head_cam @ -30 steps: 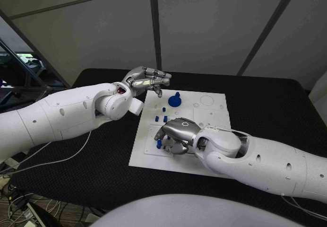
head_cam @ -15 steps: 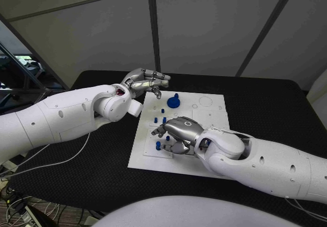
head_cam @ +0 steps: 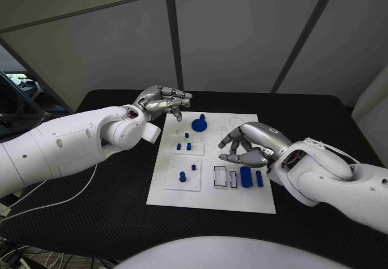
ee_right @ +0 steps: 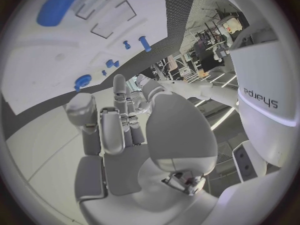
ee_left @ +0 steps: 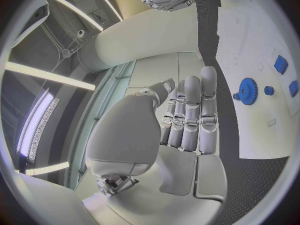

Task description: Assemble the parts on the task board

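On the black table (head_cam: 105, 196) sits the white task board (head_cam: 202, 193), pretty much dead center, with the blue parts spread over it. Up near the far end there's a blue gear-looking piece with a knob (head_cam: 199, 123), standing on the board; the left wrist view catches it too (ee_left: 247, 91). Just below it are 2 small blue pegs (head_cam: 183, 147) side by side, and further down the left half 2 more little pegs (head_cam: 186, 175) stand in a raised square plate. Over on the right half of the board there are rectangular slots, and 2 long blue bars (head_cam: 252, 177) lie next to the outlined empty ones.

Left hand (head_cam: 162, 101) is hovering at the far left corner of the board, fingers bent and loosely together, nothing in them as far as I can see. From its own wrist camera the fingers (ee_left: 190, 116) look lined up side by side, mostly straight, with no part between them. It's close to the gear piece but not touching it.

Right hand (head_cam: 249, 145) is above the right side of the board, just beyond the blue bars, fingers curled inward. Its wrist view shows the fingers (ee_right: 114, 120) folded toward the palm, empty. It isn't touching the bars or the board from what I can tell.
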Controlling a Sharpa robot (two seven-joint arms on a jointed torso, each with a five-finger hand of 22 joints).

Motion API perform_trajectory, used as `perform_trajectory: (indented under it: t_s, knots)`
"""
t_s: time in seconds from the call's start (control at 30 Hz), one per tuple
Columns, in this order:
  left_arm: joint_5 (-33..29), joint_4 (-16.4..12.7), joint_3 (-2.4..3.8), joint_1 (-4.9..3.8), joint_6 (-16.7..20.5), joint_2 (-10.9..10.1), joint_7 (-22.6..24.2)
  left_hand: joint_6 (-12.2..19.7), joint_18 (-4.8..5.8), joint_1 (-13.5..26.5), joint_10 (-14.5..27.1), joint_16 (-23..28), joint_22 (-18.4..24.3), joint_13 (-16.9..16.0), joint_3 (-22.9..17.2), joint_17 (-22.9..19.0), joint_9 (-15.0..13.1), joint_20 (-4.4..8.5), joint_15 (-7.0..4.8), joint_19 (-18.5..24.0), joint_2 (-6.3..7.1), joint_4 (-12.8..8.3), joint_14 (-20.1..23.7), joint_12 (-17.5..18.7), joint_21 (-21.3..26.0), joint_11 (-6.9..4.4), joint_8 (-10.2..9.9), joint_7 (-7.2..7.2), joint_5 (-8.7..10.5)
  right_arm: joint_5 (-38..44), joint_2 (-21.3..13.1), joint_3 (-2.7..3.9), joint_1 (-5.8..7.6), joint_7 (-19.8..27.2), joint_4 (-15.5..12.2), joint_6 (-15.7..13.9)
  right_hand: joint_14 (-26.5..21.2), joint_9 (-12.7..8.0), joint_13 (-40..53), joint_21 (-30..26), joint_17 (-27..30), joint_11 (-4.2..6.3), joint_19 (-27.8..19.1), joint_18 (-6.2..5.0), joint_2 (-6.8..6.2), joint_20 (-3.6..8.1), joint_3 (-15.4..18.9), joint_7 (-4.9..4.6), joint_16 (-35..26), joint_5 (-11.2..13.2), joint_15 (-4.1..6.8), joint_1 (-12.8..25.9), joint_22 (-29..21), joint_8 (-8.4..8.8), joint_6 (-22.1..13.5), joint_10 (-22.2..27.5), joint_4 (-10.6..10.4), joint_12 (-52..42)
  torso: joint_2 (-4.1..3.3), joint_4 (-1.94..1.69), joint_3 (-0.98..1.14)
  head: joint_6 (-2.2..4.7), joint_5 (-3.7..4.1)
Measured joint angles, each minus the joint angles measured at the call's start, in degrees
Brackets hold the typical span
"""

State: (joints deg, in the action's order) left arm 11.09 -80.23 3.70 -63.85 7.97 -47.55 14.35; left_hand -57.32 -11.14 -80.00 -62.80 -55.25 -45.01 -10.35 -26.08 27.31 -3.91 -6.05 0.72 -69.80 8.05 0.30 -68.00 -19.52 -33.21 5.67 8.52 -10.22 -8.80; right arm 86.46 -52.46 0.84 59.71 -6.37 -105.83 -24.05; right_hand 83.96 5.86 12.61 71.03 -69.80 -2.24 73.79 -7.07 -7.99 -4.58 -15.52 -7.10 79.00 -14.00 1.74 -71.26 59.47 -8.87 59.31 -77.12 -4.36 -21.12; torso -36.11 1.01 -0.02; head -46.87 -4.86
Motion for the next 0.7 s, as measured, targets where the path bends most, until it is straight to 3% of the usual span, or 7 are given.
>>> perform_trajectory:
  t_s: [0.03, 0.1, 0.17, 0.23, 0.27, 0.57, 0.7]
  knots:
    - [0.00, -0.01, 0.00, 0.00, 0.02, -0.05, 0.00, 0.00, 0.00, 0.00, 0.00, 0.00, 0.00, 0.00, 0.00, -0.01, 0.00, 0.00, 0.00, 0.00, 0.00, 0.00, 0.00, -0.02, 0.00, 0.00, 0.00, 0.00, 0.00, -1.25, -1.29, 0.14, 0.06, -0.61, -0.44, 0.27, 0.07, 0.20, 5.25, 0.63, -0.83, 0.53, 0.52, 0.01, -0.21, 0.50, 1.53, 0.21, 0.61, -0.30, 0.43, 0.20, 0.89, -0.38, 0.21, -0.77, -0.52, -5.24, 0.04, 0.06, -0.03, 0.02, 0.23]
    - [0.00, -0.05, -0.01, 0.00, 0.04, -0.15, -0.01, 0.00, 0.00, 0.00, 0.00, 0.00, 0.00, 0.00, 0.15, -0.08, 0.00, 0.00, 0.00, 0.00, 0.00, -0.15, 0.00, -0.23, 0.00, 0.00, 0.00, 0.00, 0.00, -3.54, -3.95, 0.43, 0.16, -2.30, -1.34, 1.27, 0.07, 0.79, 25.60, 1.82, -3.12, 1.22, 1.47, 0.90, 0.38, 1.00, 5.03, 0.61, 2.17, -1.57, 0.43, 0.04, 2.65, -1.39, 0.20, -1.18, -1.36, -24.19, 0.13, 0.17, -0.06, 0.02, 0.65]
    - [0.00, -0.13, -0.01, 0.00, 0.05, -0.19, -0.01, 0.00, 0.00, 0.00, 0.00, 0.00, 0.00, 0.00, 0.16, -0.08, 0.00, 0.00, 0.00, 0.00, 0.00, -0.16, 0.00, -0.23, 0.00, 0.00, 0.00, 0.00, 0.00, -4.73, -5.70, 0.53, 0.22, -3.92, -1.96, 2.22, 0.07, 1.55, 40.76, 2.96, -4.82, 1.18, 2.35, 0.89, 2.02, 1.08, 7.58, 0.61, 3.93, -2.20, 0.43, -0.80, 4.40, -2.69, 0.19, -0.70, -2.70, -38.03, 0.20, 0.31, -0.10, 0.03, 1.12]
    - [0.00, -0.27, -0.01, 0.00, 0.07, -0.23, -0.01, 0.00, 0.00, 0.00, 0.00, 0.00, 0.00, 0.00, 0.16, -0.08, 0.00, 0.00, 0.01, 0.00, 0.00, -0.16, 0.00, -0.23, 0.00, 0.00, 0.00, 0.00, 0.00, -5.51, -7.17, 0.57, 0.22, -5.94, -2.60, 3.17, 0.07, 2.30, 51.14, 3.99, -5.15, 0.94, 2.98, 1.04, 2.21, 0.84, 10.02, 0.60, 5.56, -2.36, 0.43, -0.89, 5.99, -3.96, 0.20, -1.79, -3.87, -47.09, 0.25, 0.40, -0.13, 0.07, 1.53]
    - [0.00, -0.33, -0.01, 0.00, 0.08, -0.25, -0.01, 0.00, 0.00, 0.00, 0.00, 0.00, 0.00, 0.00, 0.16, -0.08, 0.00, 0.00, 0.01, 0.00, 0.00, -0.16, 0.01, -0.23, 0.00, 0.00, 0.00, 0.00, 0.00, -5.68, -7.71, 0.59, 0.20, -6.74, -2.86, 3.45, 0.07, 2.59, 53.66, 4.26, -5.16, 0.91, 3.12, 1.75, 2.24, 0.70, 10.89, 0.76, 5.92, -2.66, 0.43, -0.85, 6.43, -4.43, 0.04, -2.39, -4.36, -49.26, 0.26, 0.42, -0.13, 0.07, 1.74]
    - [0.00, -0.53, -0.03, 0.00, 0.21, -0.56, -0.02, 0.00, 0.00, 0.00, -0.01, 0.00, 0.00, 0.01, 0.16, -0.07, 0.00, 0.00, 0.01, 0.00, 0.00, -0.16, 0.01, -0.23, 0.00, 0.00, 0.00, 0.00, 0.00, -5.28, -10.42, 0.33, -0.90, -15.42, -4.32, 5.21, -0.05, 5.39, 62.28, 6.21, -5.15, 0.92, 4.49, 1.77, 2.96, 0.82, 18.02, 1.27, 8.21, -3.66, 0.54, 1.37, 9.65, -7.82, -1.63, -3.97, -10.56, -56.03, 0.41, 0.73, -0.13, -0.14, 2.64]
    - [0.00, -0.58, -0.04, -0.01, 0.24, -0.51, -0.02, 0.00, 0.00, 0.00, -0.01, 0.00, 0.00, -0.06, 0.16, -0.07, 0.00, 0.00, 0.01, 0.00, 0.00, -0.16, 0.01, -0.23, 0.00, -0.01, 0.00, 0.00, 0.00, -4.37, -9.88, 0.03, -1.80, -18.94, -4.25, 5.97, -0.05, 6.02, 62.34, 6.36, -5.14, 0.92, 4.70, 1.77, 2.96, 0.77, 19.36, 1.16, 8.53, -3.82, 0.54, 1.37, 10.23, -8.46, -2.03, -3.97, -11.90, -56.30, 0.46, 0.75, -0.16, -0.16, 2.79]
